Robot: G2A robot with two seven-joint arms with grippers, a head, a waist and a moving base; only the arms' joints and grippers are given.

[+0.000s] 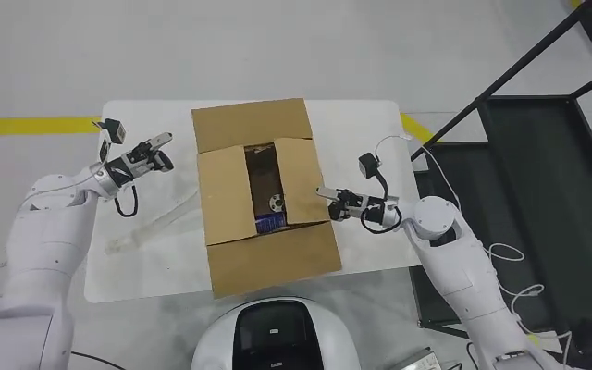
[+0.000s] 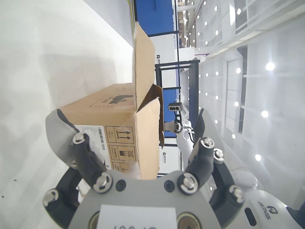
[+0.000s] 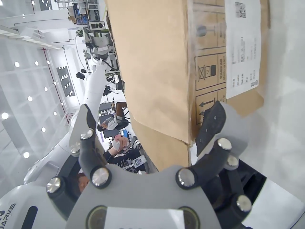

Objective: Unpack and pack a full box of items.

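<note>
A brown cardboard box stands in the middle of the white table with its front and back flaps folded outward and its side flaps leaning in. Inside it I see a blue item and a round grey item; the rest of the inside is dark. My left gripper hangs open and empty over the table left of the box, pointing at its labelled side. My right gripper is open at the outer edge of the right flap. In the right wrist view the box corner sits between the spread fingers.
A clear plastic strip lies on the table left of the box, near the front. A black metal rack stands close to the table's right side. Bare table shows on both sides of the box.
</note>
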